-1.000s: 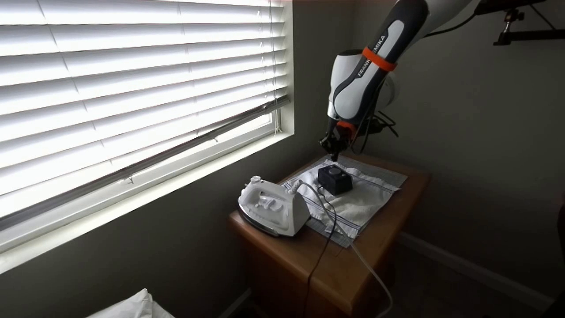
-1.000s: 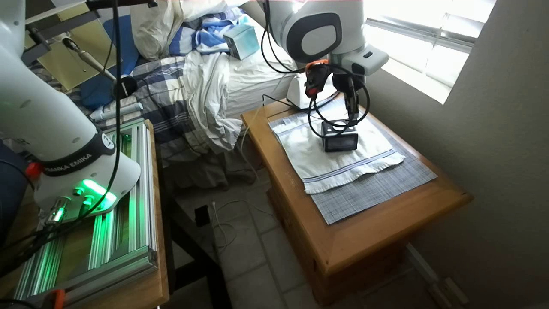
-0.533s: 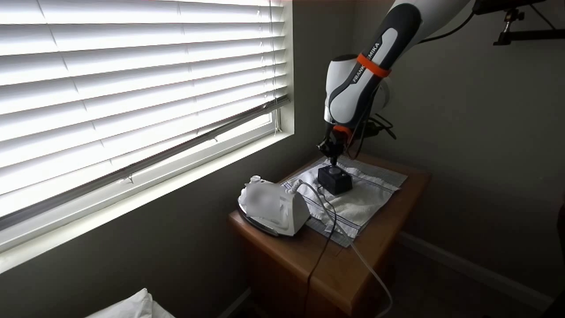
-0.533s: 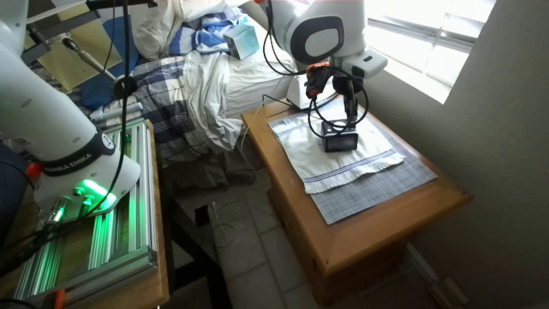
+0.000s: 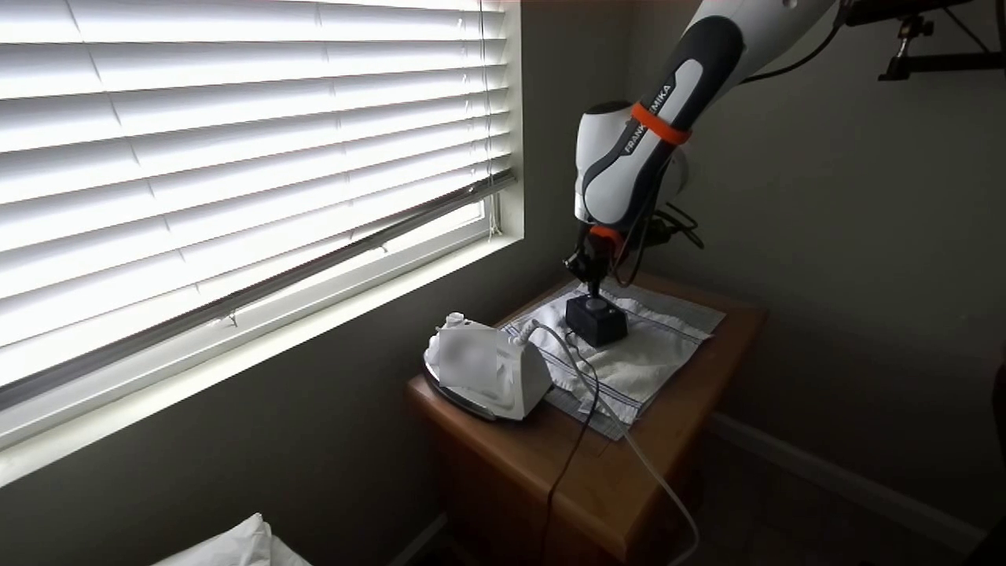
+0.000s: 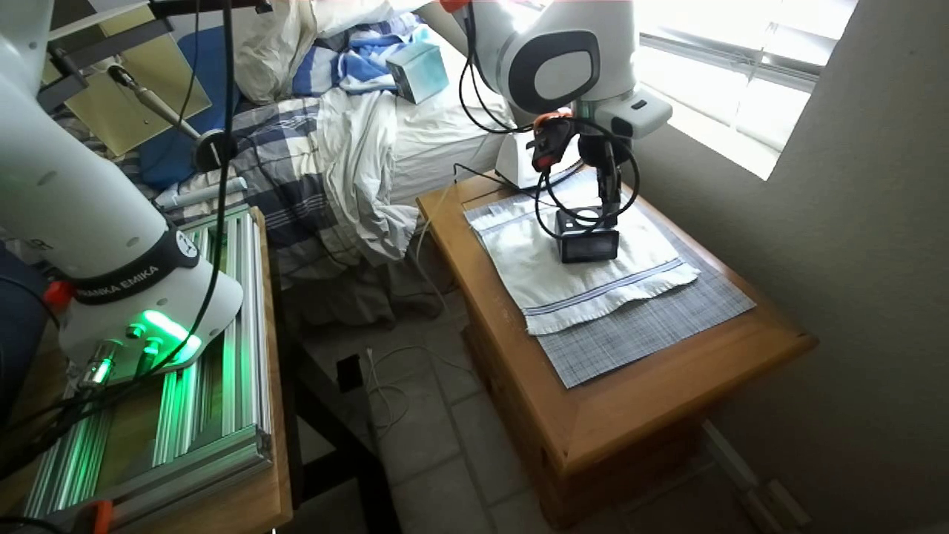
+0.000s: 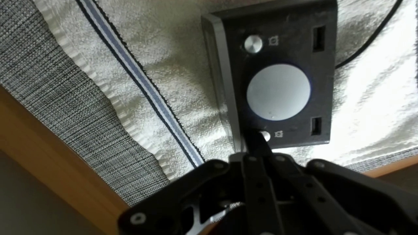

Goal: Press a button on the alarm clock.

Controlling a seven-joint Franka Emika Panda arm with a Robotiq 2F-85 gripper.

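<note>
The alarm clock (image 5: 597, 324) is a small black box lying on a white towel; it also shows in an exterior view (image 6: 589, 246), partly behind the cables. In the wrist view its top face (image 7: 294, 130) has a large round silver button (image 7: 278, 92), a small silver button (image 7: 253, 44) and another small silver button (image 7: 265, 135) near the fingertips. My gripper (image 7: 256, 138) is shut and empty, pointing down. Its fingertips partly cover that last small button; I cannot tell whether they touch it. The gripper (image 5: 594, 291) also stands at the clock's far top edge in an exterior view (image 6: 609, 211).
A white iron (image 5: 515, 381) with a cord stands at the corner of the wooden table (image 6: 608, 430). The towel (image 6: 578, 297) lies on a grey mat (image 6: 637, 345). A window with blinds (image 5: 236, 157) and a wall are close beside the table. Cables hang round the gripper.
The arm has come down a little, and the fingertips are now closer to the clock's top face. The clock has not moved.
</note>
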